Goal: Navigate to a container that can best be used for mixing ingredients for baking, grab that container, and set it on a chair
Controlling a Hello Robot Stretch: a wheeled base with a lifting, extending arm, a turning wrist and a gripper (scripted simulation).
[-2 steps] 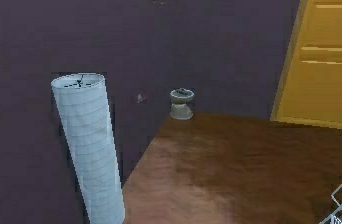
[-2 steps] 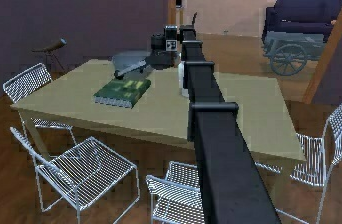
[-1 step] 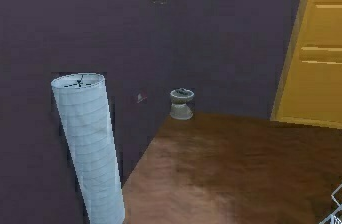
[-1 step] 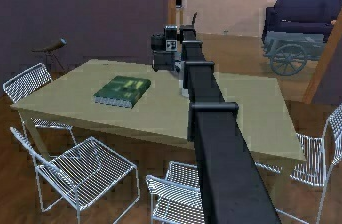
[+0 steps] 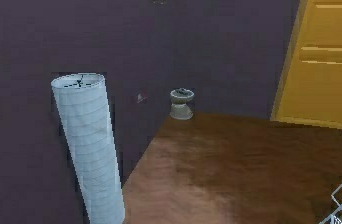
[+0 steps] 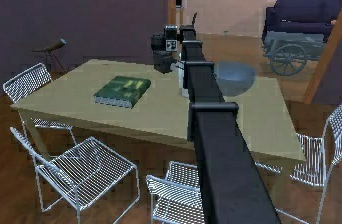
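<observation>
The dark pincer (image 6: pixel 162 58) sits at the far end of the black square arm bar (image 6: pixel 214 130), with the pale wooden tabletop (image 6: pixel 159 118) behind it; I cannot tell whether it holds anything. A grey-blue rounded bowl (image 6: pixel 231 77) rests on the tabletop just right of the bar. A green book (image 6: pixel 124 90) lies to the left, and white wire chairs (image 6: pixel 84 175) stand around.

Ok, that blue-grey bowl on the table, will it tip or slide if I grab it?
The bowl looks wide, low and rigid, so probably stable rather than tippy. Its smooth rounded wall may slip in a grasp, and it could slide on the flat tabletop if nudged.
</observation>
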